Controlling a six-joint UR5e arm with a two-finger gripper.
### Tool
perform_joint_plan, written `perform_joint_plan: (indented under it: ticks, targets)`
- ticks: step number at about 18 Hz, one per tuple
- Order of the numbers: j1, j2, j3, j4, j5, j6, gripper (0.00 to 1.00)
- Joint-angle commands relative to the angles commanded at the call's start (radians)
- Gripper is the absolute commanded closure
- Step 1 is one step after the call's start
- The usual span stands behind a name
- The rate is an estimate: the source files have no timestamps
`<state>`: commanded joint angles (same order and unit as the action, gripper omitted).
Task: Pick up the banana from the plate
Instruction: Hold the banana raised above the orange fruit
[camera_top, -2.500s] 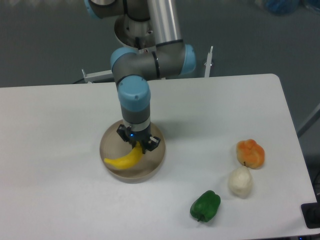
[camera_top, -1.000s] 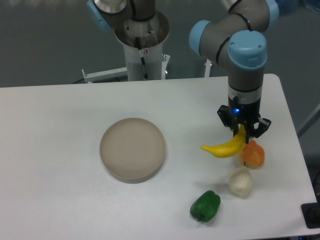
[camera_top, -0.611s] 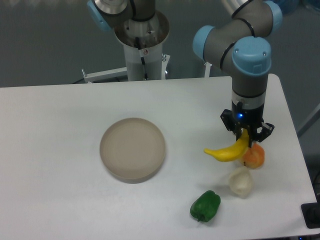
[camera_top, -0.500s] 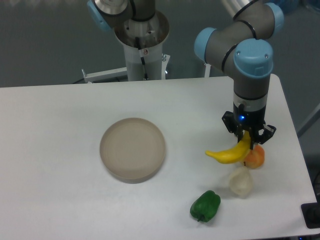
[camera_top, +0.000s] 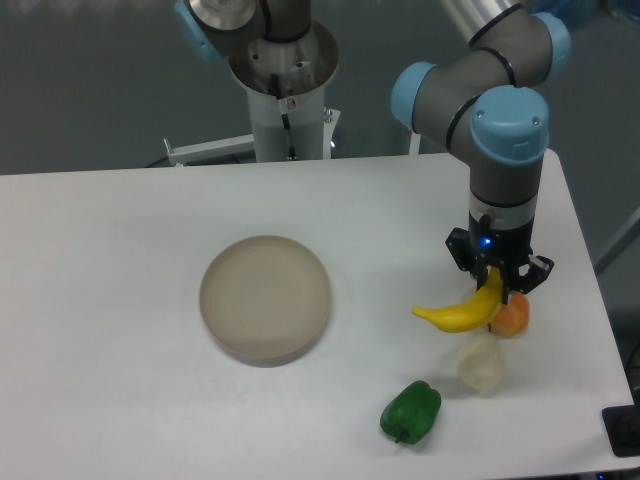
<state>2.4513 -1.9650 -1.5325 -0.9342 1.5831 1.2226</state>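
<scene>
The bright yellow banana (camera_top: 455, 315) hangs from my gripper (camera_top: 497, 284), which is shut on its right end. It is held over the right side of the table, far from the plate, just in front of the lumpy orange item (camera_top: 511, 318). The beige-tan plate (camera_top: 265, 297) sits left of centre with nothing in it.
A white lumpy item (camera_top: 481, 365) lies just below the banana. A green pepper (camera_top: 410, 411) lies near the front edge. The robot's base column (camera_top: 285, 95) stands behind the table. The table's right edge is close to the gripper.
The gripper took the banana off the plate and carried it to the right side of the table. Over the last second it has hardly moved.
</scene>
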Motion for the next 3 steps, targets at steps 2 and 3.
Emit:
perform_joint_plan:
  ticks: [2,3]
  targets:
    - [0.0,-0.003,0.003,0.002,0.002,-0.003,0.62]
    - [0.0,-0.003,0.003,0.002,0.002,-0.003,0.62]
